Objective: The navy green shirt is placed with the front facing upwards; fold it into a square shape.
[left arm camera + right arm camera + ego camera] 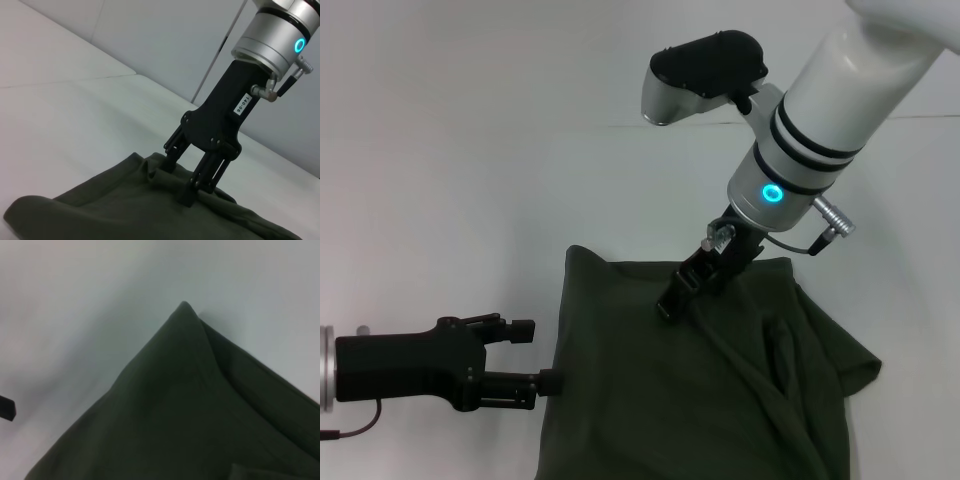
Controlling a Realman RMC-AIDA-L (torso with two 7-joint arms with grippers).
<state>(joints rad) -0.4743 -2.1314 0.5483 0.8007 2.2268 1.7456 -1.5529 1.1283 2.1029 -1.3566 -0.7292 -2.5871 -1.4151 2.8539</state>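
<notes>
Checking the left wrist view, I see the right tool [176, 186] mostly open, fingertips just over the navy green shirt [700, 390] folded on the bench [440, 180]; overhead, the left tool [542, 357] lies level at its left edge, opening unclear

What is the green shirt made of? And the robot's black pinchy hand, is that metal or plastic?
The navy green shirt looks like soft matte knit cloth, probably cotton: it slumps, wrinkles and folds over itself. The right gripper, hovering just over it, looks like hard black plastic or painted metal, with bolts and stiff straight edges; which one, the look leaves open. The left gripper, at the shirt's edge, looks the same.
</notes>
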